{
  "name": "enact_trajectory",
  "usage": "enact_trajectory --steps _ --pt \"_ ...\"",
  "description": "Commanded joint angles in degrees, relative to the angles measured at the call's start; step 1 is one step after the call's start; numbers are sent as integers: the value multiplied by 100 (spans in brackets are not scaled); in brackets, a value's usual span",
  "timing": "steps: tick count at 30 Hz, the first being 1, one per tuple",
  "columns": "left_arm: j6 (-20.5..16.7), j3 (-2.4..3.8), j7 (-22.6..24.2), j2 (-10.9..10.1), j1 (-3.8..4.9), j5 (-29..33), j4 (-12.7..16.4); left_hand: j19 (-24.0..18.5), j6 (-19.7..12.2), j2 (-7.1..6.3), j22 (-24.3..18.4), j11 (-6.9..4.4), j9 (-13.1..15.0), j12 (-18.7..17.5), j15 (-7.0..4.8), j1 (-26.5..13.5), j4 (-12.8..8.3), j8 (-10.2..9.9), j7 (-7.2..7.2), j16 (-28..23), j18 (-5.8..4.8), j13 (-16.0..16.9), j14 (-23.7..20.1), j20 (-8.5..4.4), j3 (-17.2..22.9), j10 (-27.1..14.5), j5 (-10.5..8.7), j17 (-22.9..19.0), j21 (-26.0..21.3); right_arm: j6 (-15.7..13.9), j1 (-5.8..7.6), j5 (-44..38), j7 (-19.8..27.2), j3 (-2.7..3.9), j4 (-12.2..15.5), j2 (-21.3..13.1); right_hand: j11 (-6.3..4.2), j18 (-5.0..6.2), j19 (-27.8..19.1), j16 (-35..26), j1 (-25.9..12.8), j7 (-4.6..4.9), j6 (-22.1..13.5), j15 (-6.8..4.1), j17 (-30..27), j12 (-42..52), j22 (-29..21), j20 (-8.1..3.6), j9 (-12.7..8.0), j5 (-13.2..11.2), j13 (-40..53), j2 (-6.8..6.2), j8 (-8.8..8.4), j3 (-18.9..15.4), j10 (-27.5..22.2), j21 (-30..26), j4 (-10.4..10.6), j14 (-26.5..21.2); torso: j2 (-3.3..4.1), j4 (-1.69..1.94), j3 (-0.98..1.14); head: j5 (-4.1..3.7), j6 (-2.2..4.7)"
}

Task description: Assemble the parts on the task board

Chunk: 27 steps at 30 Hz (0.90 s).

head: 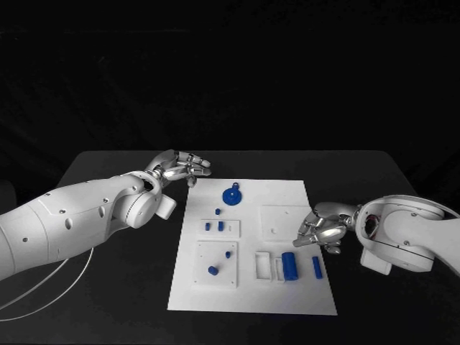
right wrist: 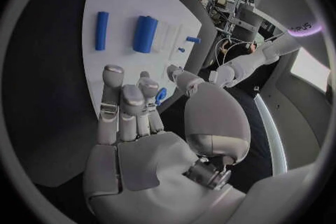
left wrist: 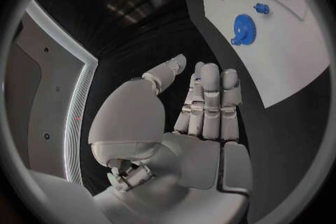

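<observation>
One white board (head: 292, 188) lies flat in the middle of the black bench (head: 106, 162), long side running away from the robot. On it the head view shows eight blue parts. At the far end is one gear (head: 231, 195) with a small knob at its top. Just nearer is one tiny peg (head: 218, 211), then two small blocks (head: 221, 226) side by side in a shallow raised frame. On the square plate (head: 216, 263) near the board's left edge stand two short pins (head: 213, 270), one nearer than the other. Toward the near right lie one thick cylinder (head: 288, 261), next to a white slotted holder (head: 263, 264), and one thin rod (head: 317, 267) just beside it; both point lengthwise along the board. A bare white square (head: 284, 218) sits right of the blocks.

The left robot hand (head: 180, 168) hovers off the board's far left corner, over the bench; its wrist view shows the fingers straight and together, released, holding nothing, with the gear ahead of them.

The right robot hand (head: 323, 228) is at the board's right edge, beside the bare square. Its wrist view shows nothing held between thumb and fingertips, with the cylinder and rod beyond.
</observation>
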Motion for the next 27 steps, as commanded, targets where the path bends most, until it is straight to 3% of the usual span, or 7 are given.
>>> enact_trajectory --steps 1,7,8,14,20,27 --pt "-15 -4 87 -32 -9 52 63 10 -10 29 10 0 -7 9 24 -40 9 32 8 -34 248 -7 25 -51 -36 -15 3 7 -17 244 -1 156 -842 -66 60 -21 3 122 -19 26 -36 14 42 -28 42 187 144 -17 33 -71 127 -67 12 139 41 66 5 -37 -36 -27 -10 -43 -39" --pt "-37 -7 108 -100 -12 53 174 11 -10 28 11 0 -7 11 23 -43 11 34 7 -34 248 -7 26 -51 -37 -14 3 8 -17 259 -2 110 -954 -228 20 31 20 122 -23 38 -221 30 -9 -12 99 439 140 -18 86 -67 293 -291 -22 229 160 176 96 -28 -48 -16 -20 -80 -63" --pt "-37 -7 109 -105 -12 53 183 12 -10 28 11 0 -8 11 23 -44 13 34 7 -33 248 -7 27 -51 -38 -14 3 9 -17 263 -3 110 -956 -278 25 62 22 122 -24 39 -248 32 -15 -11 104 450 139 -19 91 -66 301 -307 -26 223 163 186 109 -28 -42 -12 -19 -85 -66" --pt "-22 -7 110 -118 -16 59 232 13 -11 28 12 -1 -8 12 23 -49 17 36 7 -33 248 -7 29 -52 -39 -12 4 11 -17 235 -9 110 -975 -410 5 199 30 122 -42 41 -515 39 -37 -3 137 493 133 -20 127 -67 331 -387 -45 171 164 241 285 -23 -29 -13 -19 -104 -93" --pt "-4 -7 106 -117 -17 62 239 15 -12 30 13 -1 -9 13 22 -55 23 37 7 -33 249 -6 30 -52 -40 -12 5 12 -16 173 -74 125 -941 -439 -41 349 39 122 -66 44 -816 51 -87 6 170 517 132 -32 130 -66 348 -398 -95 53 158 289 516 -23 -30 -16 -19 -110 -130" --pt "14 -8 96 -116 -17 62 249 16 -13 31 14 -1 -10 13 22 -60 26 38 7 -33 249 -7 30 -52 -41 -13 5 13 -17 42 -165 -54 -919 -440 -126 539 42 121 -100 46 -917 54 -107 9 196 526 132 -53 131 -66 356 -370 -125 -76 143 326 587 -29 -31 -14 -18 -105 -154"
